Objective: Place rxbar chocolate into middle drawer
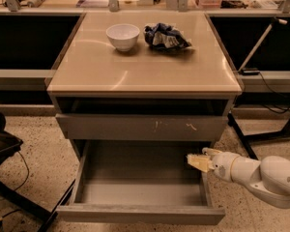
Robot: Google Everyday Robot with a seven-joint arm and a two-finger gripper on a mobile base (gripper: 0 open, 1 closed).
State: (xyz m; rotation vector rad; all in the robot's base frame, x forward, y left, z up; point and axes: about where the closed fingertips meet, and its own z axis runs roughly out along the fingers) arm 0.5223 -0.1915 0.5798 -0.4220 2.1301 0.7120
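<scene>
The middle drawer (135, 214) is pulled open below the tabletop; its grey box interior shows nothing lying in it. My gripper (197, 162) reaches in from the right on a white arm (261, 175) and hovers over the right side of the open drawer, near its right wall. The rxbar chocolate does not show anywhere in this view; I cannot tell whether it is in the gripper.
A grey drawer front with whitish scratch marks (140, 127) sits shut above the open drawer. A white bowl (122, 35) and a blue-and-white foil snack bag (165, 36) stand on the tan tabletop (145, 71). Black stand legs (266, 134) are at the right, dark equipment (2, 146) at the left.
</scene>
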